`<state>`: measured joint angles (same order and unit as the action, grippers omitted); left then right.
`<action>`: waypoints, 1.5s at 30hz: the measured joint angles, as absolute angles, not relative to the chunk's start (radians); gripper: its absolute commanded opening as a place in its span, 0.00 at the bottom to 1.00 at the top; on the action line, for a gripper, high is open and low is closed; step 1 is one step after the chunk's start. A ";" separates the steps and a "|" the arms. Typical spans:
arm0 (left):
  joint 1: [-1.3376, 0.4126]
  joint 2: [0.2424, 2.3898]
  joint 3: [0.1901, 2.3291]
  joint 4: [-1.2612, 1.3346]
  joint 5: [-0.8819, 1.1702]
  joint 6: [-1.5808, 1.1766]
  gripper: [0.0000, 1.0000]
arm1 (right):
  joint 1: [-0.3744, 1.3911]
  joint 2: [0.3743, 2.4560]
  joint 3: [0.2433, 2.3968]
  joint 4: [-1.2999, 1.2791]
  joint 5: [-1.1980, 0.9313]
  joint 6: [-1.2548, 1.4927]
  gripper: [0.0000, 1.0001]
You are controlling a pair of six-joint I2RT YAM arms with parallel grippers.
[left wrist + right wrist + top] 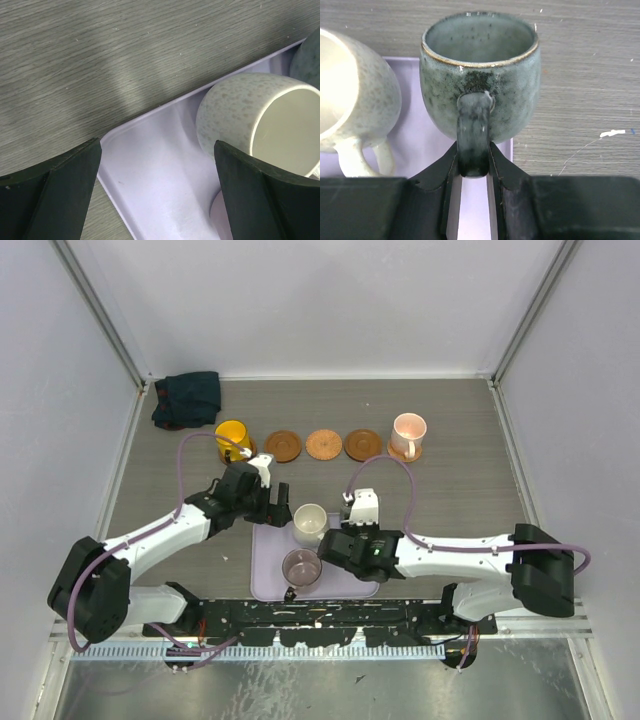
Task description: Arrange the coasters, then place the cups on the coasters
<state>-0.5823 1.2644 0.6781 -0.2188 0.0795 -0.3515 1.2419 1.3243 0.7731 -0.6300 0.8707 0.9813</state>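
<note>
- Right wrist view: the right gripper (474,152) is clamped on the handle (472,125) of the grey-green cup (480,75). The cup stands upright, its body straight ahead of the fingers, at a corner of the lavender tray (415,135).
- The cream-white cup (350,95) sits just beside it.
- Top view: three bare coasters (363,444) lie in a row beyond the tray, and the right-hand one looks nearest this arm.
- Left wrist view: the left gripper (156,150) hangs wide apart and empty over the tray's edge.
</note>
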 measured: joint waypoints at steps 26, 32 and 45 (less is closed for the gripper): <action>-0.582 1.266 0.678 -0.219 0.080 -0.351 0.96 | 1.306 1.469 0.730 -0.634 0.747 1.085 0.56; -0.582 1.266 0.678 -0.219 0.080 -0.351 0.96 | 1.306 1.471 0.742 -0.638 0.764 1.101 0.47; -0.582 1.266 0.678 -0.220 0.080 -0.352 0.96 | 1.305 1.486 0.752 -0.653 0.784 1.141 0.22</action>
<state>-0.5823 1.2663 0.6781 -0.2195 0.0795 -0.3515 1.3048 1.4864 0.7517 -0.6533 0.7837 1.1408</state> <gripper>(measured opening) 0.959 0.289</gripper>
